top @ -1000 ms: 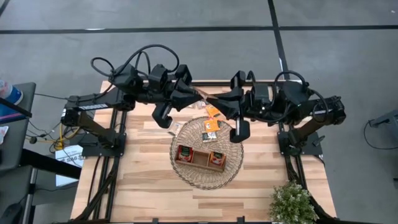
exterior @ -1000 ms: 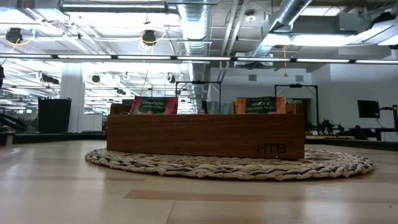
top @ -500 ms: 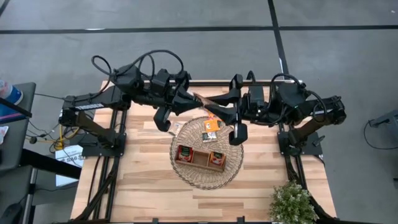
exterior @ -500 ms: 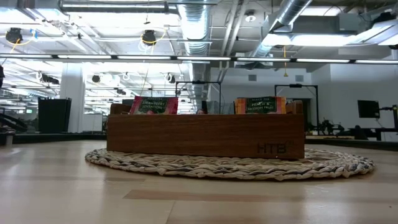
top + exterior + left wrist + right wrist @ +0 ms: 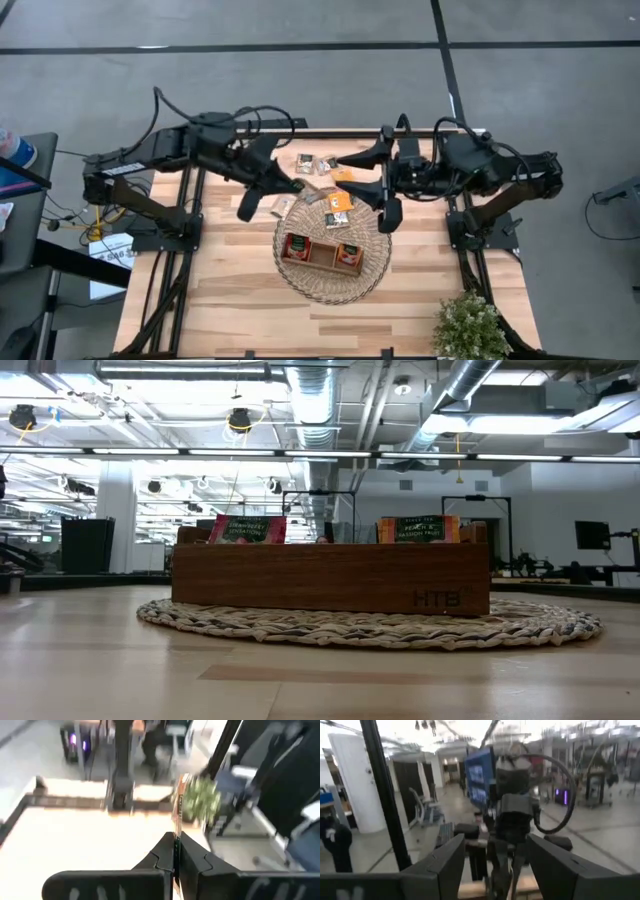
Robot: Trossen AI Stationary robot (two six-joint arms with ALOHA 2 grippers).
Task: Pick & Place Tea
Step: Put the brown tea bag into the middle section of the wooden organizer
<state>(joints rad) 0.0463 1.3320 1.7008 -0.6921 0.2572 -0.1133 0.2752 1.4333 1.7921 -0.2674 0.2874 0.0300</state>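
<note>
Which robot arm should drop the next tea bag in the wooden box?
Left. Its end effector is shut on a tea sachet, high above the table. The right end effector is open and holds nothing.

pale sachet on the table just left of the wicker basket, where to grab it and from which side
The pale sachet lies flat on the table beside the wicker basket, so likely come straight down from above, jaws straddling two opposite edges. The right gripper, open by the basket's far rim, is free.

Grey floor [image 5: 300,25], ceiling ducts [image 5: 330,390] (strip-lit).
</note>
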